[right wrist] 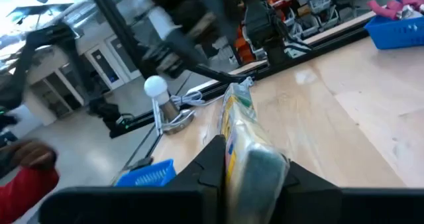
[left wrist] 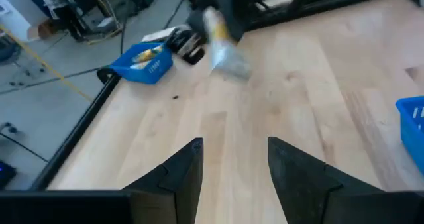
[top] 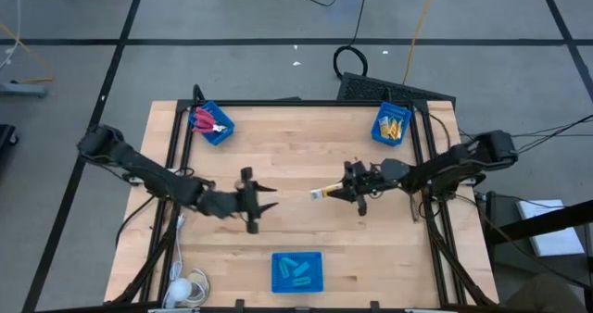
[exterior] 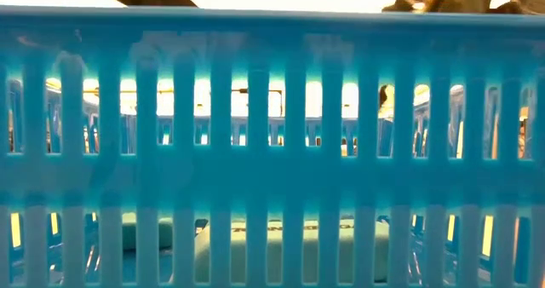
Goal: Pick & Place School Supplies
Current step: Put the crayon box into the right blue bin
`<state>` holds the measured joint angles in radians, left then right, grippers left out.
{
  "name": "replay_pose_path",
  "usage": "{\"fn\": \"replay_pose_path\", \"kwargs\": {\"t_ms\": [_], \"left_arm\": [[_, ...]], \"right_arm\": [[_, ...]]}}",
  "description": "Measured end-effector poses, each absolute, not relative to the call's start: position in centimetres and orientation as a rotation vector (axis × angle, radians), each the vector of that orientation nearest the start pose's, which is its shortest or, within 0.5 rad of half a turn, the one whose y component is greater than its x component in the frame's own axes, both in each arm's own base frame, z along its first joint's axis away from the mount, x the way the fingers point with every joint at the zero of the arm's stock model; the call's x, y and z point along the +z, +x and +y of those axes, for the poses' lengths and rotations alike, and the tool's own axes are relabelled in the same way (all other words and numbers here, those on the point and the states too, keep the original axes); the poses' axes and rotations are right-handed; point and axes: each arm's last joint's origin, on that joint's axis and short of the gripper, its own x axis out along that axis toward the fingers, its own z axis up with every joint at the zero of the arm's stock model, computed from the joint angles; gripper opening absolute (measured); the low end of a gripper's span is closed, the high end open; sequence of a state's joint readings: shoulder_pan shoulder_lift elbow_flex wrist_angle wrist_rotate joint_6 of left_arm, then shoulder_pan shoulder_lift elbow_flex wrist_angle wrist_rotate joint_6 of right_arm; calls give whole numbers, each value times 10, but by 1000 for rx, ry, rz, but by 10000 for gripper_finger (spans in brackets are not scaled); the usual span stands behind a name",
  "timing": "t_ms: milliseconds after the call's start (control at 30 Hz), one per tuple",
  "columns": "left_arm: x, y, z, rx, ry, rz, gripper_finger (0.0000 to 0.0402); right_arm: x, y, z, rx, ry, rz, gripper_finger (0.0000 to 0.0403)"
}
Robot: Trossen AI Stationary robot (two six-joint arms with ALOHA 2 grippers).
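Right end effector [top: 352, 191] is clamped on a yellow pack [right wrist: 246, 141] in a clear wrapper, mid-bench, right of centre; in the right wrist view the pack sits pinched between the fingers and sticks out well past them. Left end effector [top: 252, 200] hangs left of centre, fingers partly spread, nothing in them, pointed at the right one.

Risks as we see them:
- The grip is on one end of a slick wrapper, so the pack could pivot or slide out in transit.
- The two end effectors are near each other; a swing across centre could clip the left one.
- The yellow-pack bin [top: 391, 124] sits at the back right corner beside the frame rail, so a low approach could catch its wall.

Bench [top: 306, 156] is light wood with a black frame. Scissors bin [top: 212, 122] is back left, bin of light-blue pieces [top: 296, 270] at front centre. Grey floor with cables beyond; in the right wrist view a person's red sleeve [right wrist: 26, 184] shows at the edge.
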<state>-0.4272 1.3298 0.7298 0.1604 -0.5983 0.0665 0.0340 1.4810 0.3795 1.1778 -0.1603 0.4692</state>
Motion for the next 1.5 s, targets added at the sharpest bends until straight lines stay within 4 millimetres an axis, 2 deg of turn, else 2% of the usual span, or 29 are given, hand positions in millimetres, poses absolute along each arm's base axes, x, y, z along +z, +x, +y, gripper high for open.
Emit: {"fn": "replay_pose_path", "kwargs": {"t_ms": [233, 400, 500, 633, 733, 833, 900, 967, 1100, 1267, 1500], "left_arm": [[209, 196, -68, 141, 159, 165, 172], [197, 154, -48, 240, 94, 29, 172], [193, 134, -37, 308, 17, -72, 172], [190, 115, -29, 309, -29, -171, 172], [195, 108, -27, 273, -100, -216, 172], [194, 104, -30, 71, -112, -211, 172], [191, 101, -33, -61, -110, -189, 173], [188, 100, -34, -123, -120, -161, 172], [183, 99, -33, -105, -107, -107, 172], [182, 99, -33, -86, -99, -99, 173], [182, 99, -33, -86, -96, -97, 173]], "right_arm": [[182, 214, 9, 118, 448, -85, 26], [179, 187, 6, 63, 451, -134, 33], [179, 178, 6, 62, 448, -155, 30], [178, 169, 5, 39, 437, -174, 26], [179, 167, 3, -6, 430, -187, 30], [175, 166, -1, -98, 384, -154, 31], [173, 165, -6, -205, 341, -139, 28], [169, 164, -14, -352, 281, -106, 26], [162, 158, -32, -690, 174, -47, 26], [154, 152, -51, -1027, 89, 95, 27], [151, 143, -71, -1265, 48, 181, 29]]}}
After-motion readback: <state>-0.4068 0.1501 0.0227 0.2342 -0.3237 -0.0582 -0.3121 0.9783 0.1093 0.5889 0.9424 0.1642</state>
